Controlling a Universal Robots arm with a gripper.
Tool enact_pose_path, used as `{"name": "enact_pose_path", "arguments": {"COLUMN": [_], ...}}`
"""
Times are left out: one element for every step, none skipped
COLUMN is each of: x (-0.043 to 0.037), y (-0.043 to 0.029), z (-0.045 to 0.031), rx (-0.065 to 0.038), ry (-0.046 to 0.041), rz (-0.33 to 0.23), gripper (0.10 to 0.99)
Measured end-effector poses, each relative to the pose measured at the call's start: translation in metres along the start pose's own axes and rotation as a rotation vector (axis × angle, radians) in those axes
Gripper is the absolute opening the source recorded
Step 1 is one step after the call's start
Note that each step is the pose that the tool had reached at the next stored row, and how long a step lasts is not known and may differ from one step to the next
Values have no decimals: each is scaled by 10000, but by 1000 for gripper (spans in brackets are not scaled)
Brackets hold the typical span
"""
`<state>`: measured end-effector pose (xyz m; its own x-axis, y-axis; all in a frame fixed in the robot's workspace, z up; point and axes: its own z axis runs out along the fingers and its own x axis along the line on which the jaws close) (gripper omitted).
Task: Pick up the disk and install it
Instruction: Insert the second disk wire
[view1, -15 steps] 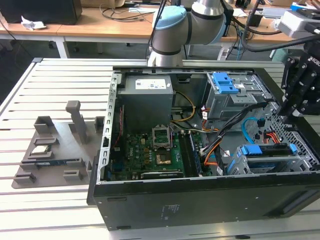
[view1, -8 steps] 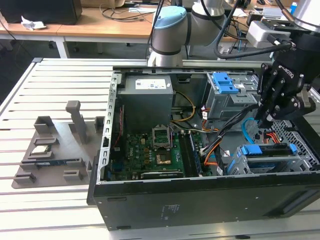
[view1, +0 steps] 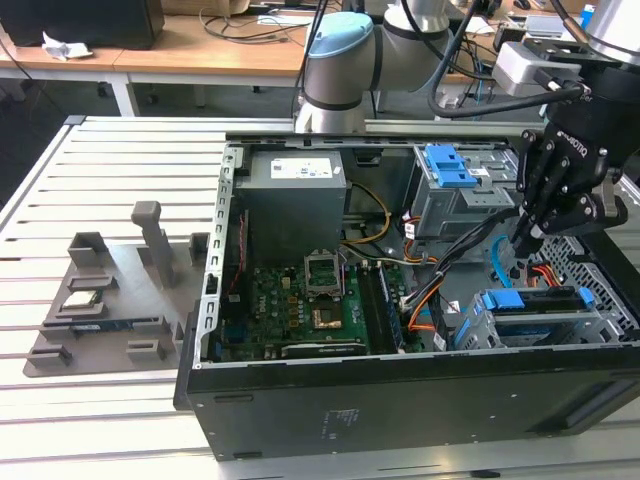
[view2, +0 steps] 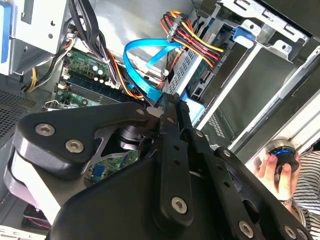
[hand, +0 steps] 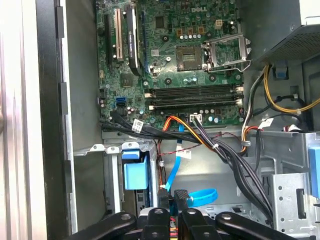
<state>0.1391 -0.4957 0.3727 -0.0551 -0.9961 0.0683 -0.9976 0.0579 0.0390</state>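
Disk (view1: 530, 300) in its bright blue frame, lying flat inside the low grey bay (view1: 592, 326) at the lower right of the exterior view, down in the open computer case (view1: 400, 410). Blue end of the frame also at the lower left of the first wrist view, tucked in the same bay. Looks pushed in already, though hard to tell if all the way home. Just above and a bit to the exterior view's left of it, gripper (view1: 522, 245) pointing down, pincer narrow, fingertips close together with nothing seen between them. Right by the tips, a thin blue cable (hand: 200, 196) looping across, and a bundle of red, yellow and black wires (view2: 192, 37) close by. To do this step well: go slow, stay straight over the frame, keep clear of the blue cable so as not to snag it, press evenly and not on one corner. Farther off, the small blue latch (view1: 448, 165) on the upper bay, the green board (view1: 300, 295) in the middle, and a person's hand (view2: 270, 167) at the lower right of the second wrist view.
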Motion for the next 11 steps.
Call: {"name": "enact_pose_path", "arguments": {"x": [0,0,1,7,34,64,115,167,189,202,203], "y": [0,0,0,-1,-2,-4,-8,-15,-25,-48,-77], "z": [0,0,1,2,4,8,18,38,54,76,93], "rx": [0,0,0,-1,1,2,2,2,2,1,-1], "ry": [0,0,-1,-2,17,31,36,35,35,34,36], "rz": [0,-1,-1,-1,0,0,0,0,1,1,-3], "gripper": [161,161,161,161,161,161,161,161,161,161,161]}}
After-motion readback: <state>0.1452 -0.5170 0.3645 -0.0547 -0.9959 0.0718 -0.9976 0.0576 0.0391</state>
